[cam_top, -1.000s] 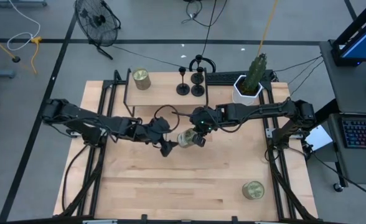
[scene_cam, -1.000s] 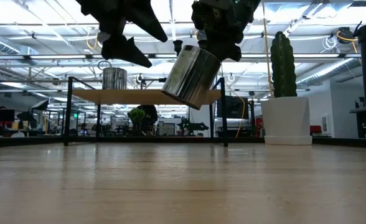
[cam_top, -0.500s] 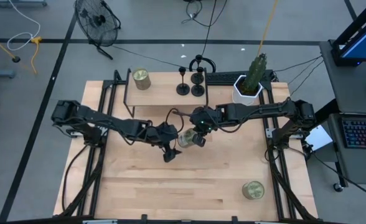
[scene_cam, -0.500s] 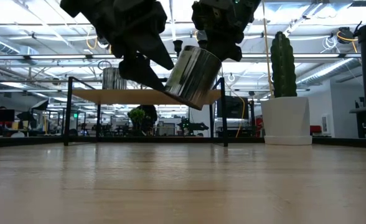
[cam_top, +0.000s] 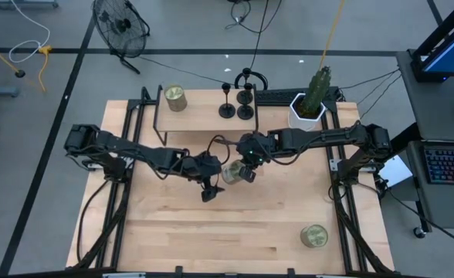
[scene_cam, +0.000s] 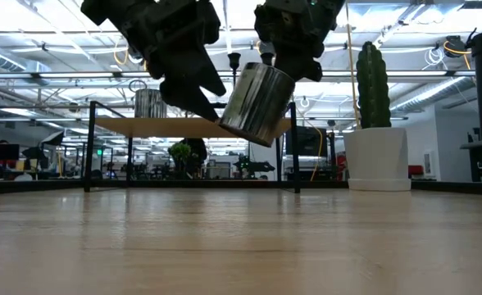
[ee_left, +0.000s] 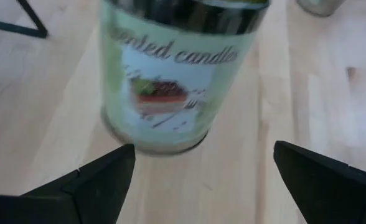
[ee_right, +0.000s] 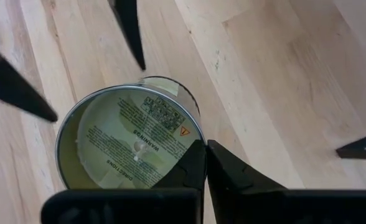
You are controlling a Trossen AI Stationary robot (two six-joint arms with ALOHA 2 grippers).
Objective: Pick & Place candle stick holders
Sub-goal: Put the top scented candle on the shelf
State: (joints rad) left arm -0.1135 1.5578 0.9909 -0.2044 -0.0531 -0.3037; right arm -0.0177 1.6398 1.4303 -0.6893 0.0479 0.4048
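Note:
Black candlestick holders [cam_top: 227,110] [cam_top: 245,103] stand on their round bases on a raised wooden shelf [cam_top: 200,116] at the table's far side. My right gripper [cam_top: 242,171] is shut on a silver candle tin [cam_top: 232,171] with a green label, held above the table's middle. In the low view the tin [scene_cam: 256,102] hangs tilted. My left gripper [cam_top: 211,185] is open just left of the tin. In the left wrist view [ee_left: 201,155] its two fingers stand apart with the tin [ee_left: 177,74] beyond their tips. I cannot tell whether they touch it. My right gripper pinches the tin's rim [ee_right: 198,138] between its two fingers, one finger inside the open top and one outside the wall. The fingers come from above and the table's right. The tin hangs tilted below them, clear of the table.
A second candle tin [cam_top: 174,98] stands on the shelf's left end and a third [cam_top: 313,235] near the table's front right corner. A cactus in a white pot [cam_top: 308,108] stands at the far right. The shelf's black legs [scene_cam: 89,147] reach down to the table.
My left gripper has moved toward the table's right and a little down, up to the hanging tin, with its fingers still apart. My right gripper has kept the tin tilted and clear of the table.

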